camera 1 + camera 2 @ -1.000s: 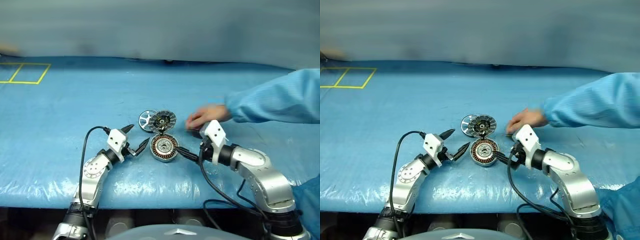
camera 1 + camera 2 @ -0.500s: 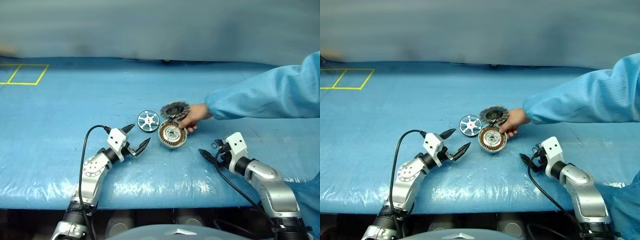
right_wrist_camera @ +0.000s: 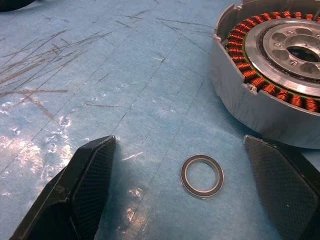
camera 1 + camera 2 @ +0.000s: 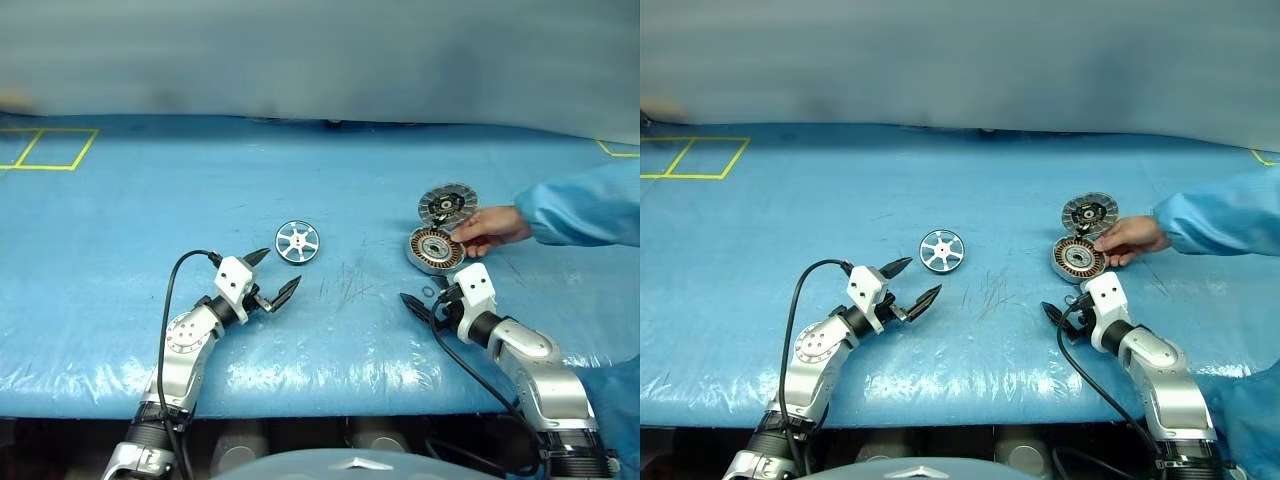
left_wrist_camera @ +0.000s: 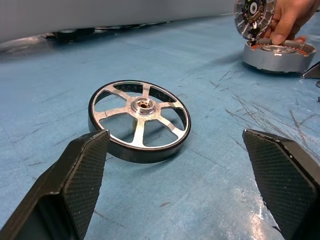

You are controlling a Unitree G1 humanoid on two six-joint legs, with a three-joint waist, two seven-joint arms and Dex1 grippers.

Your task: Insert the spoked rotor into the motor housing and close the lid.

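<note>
The spoked rotor (image 4: 298, 241) lies flat on the blue table cover, alone, just beyond my left gripper (image 4: 281, 267). That gripper is open, and the rotor (image 5: 140, 120) sits ahead of its spread fingers without touching them. The motor housing (image 4: 435, 250) with copper windings stands to the right. Its lid (image 4: 447, 204) is tilted up behind it, dark segmented face toward me. A person's hand (image 4: 490, 228) rests on the housing's right rim. My right gripper (image 4: 420, 297) is open, low over the table just in front of the housing (image 3: 280, 75), holding nothing.
A small metal ring (image 3: 202, 175) lies loose on the cover between my right fingers, close to the housing wall. The person's blue sleeve (image 4: 590, 205) reaches in from the right. Yellow taped squares (image 4: 50, 147) mark the far left. The table's front edge runs below both arms.
The person's hand slid the housing and lid away from the rotor to the right. My right gripper drew back to the right and sank lower. The left gripper and rotor stayed put.
</note>
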